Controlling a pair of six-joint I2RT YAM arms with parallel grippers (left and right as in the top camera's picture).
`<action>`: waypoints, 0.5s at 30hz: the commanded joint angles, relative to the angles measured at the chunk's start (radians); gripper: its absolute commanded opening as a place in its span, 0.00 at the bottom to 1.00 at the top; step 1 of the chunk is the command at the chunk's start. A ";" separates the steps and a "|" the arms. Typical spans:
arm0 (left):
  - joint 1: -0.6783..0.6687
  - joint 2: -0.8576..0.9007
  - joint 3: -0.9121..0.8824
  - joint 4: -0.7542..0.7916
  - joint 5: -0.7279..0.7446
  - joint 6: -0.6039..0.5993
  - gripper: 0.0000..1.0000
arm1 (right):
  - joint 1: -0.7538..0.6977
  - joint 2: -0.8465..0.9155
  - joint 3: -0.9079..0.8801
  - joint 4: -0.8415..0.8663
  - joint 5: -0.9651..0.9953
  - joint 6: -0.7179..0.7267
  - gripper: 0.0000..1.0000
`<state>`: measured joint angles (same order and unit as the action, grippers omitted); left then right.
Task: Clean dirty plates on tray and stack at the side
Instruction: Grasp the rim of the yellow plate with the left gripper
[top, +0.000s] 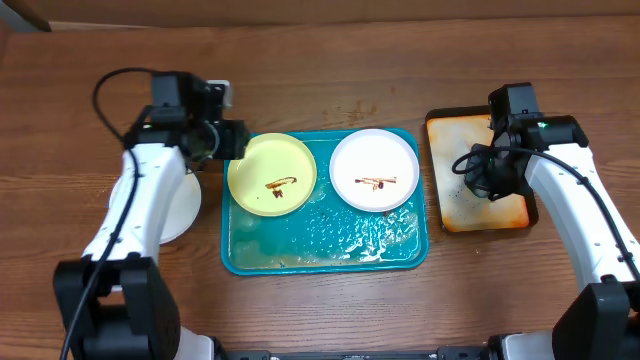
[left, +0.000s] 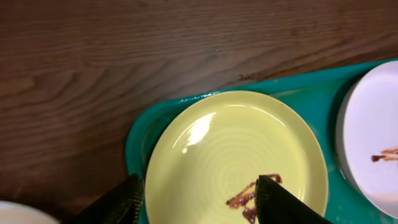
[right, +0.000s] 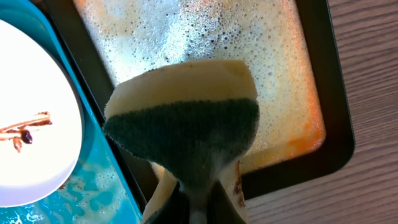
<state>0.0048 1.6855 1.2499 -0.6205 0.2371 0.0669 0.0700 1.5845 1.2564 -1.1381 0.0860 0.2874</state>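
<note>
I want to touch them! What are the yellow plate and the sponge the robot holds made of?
The yellow plate looks like smooth, glossy plastic: light glints off it. The sponge looks like soft yellow foam with a rough dark green scrubbing layer; it folds where the right gripper pinches it.

The table (left: 93, 62) is brown wood with wavy grain lines and a dull shine. The teal tray (left: 317, 93) is smooth, shiny plastic, wet and soapy. The yellow plate (left: 230, 155) is glossy plastic with faint rings. The white plate (right: 37, 81) is smooth and shiny too. The sponge (right: 186, 124) is soft yellow foam with a rough, dark green scrubby side. The orange tray (right: 339, 124) has a smooth dark rim and bubbly white suds.
</note>
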 joint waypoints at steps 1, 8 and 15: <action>-0.037 0.053 0.015 0.027 -0.095 0.058 0.60 | -0.006 -0.003 0.011 0.003 -0.002 -0.004 0.04; -0.051 0.143 0.015 0.080 -0.144 0.068 0.61 | -0.006 -0.003 0.011 -0.003 -0.002 -0.004 0.04; -0.051 0.206 0.015 0.132 -0.134 0.068 0.61 | -0.006 -0.003 0.011 -0.006 -0.002 -0.005 0.04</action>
<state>-0.0444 1.8584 1.2499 -0.4992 0.1123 0.1093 0.0696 1.5845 1.2564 -1.1458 0.0849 0.2871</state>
